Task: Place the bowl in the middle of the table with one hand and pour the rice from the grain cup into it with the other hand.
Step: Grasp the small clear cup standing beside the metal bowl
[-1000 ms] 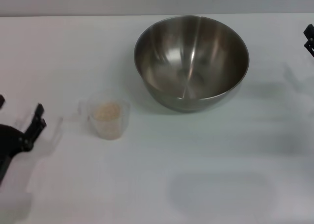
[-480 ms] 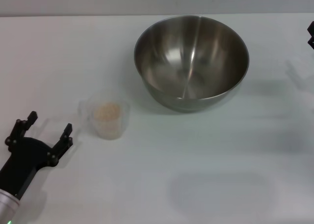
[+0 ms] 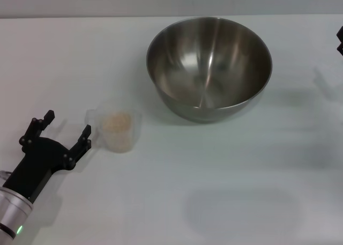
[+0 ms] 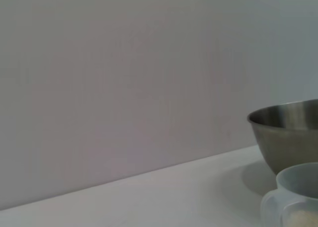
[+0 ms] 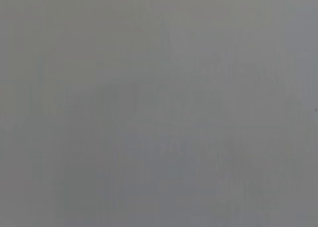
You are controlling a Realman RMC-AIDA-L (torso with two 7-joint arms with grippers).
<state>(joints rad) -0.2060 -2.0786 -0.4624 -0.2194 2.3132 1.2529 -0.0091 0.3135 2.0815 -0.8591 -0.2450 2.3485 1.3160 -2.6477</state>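
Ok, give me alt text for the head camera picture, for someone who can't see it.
The left gripper, jaws open, sits low on the white table just left of the grain cup, not touching it. The cup holds rice; the empty steel bowl stands farther back. Only a sliver of the right gripper shows at the right edge.

On the table [image 3: 225, 191], the grain cup [image 3: 119, 128] holding rice [image 3: 117, 121] stands left of and before the bowl [image 3: 209, 68].
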